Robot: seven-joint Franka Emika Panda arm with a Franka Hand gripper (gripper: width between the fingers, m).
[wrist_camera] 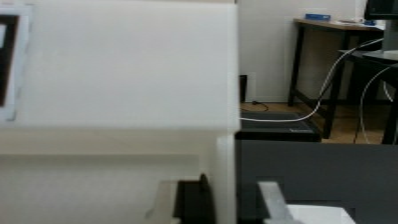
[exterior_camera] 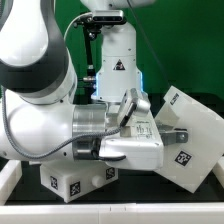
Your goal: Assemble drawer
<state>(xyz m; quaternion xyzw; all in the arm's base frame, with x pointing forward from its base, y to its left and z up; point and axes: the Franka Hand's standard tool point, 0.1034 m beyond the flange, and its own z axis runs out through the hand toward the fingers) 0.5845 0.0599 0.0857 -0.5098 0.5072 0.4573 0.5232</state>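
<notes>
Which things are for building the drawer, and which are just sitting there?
For the drawer:
- tilted drawer box
- low tagged white piece to the left of it

Just sitting there:
- desk in the background

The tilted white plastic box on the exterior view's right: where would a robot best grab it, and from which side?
Probably by one thin wall at its raised upper edge, coming from the left. The tilted white plastic box shows broad flat faces, likely too wide to pinch, while a wall's edge is narrow. It leans, so the grip should tilt to match.
</notes>
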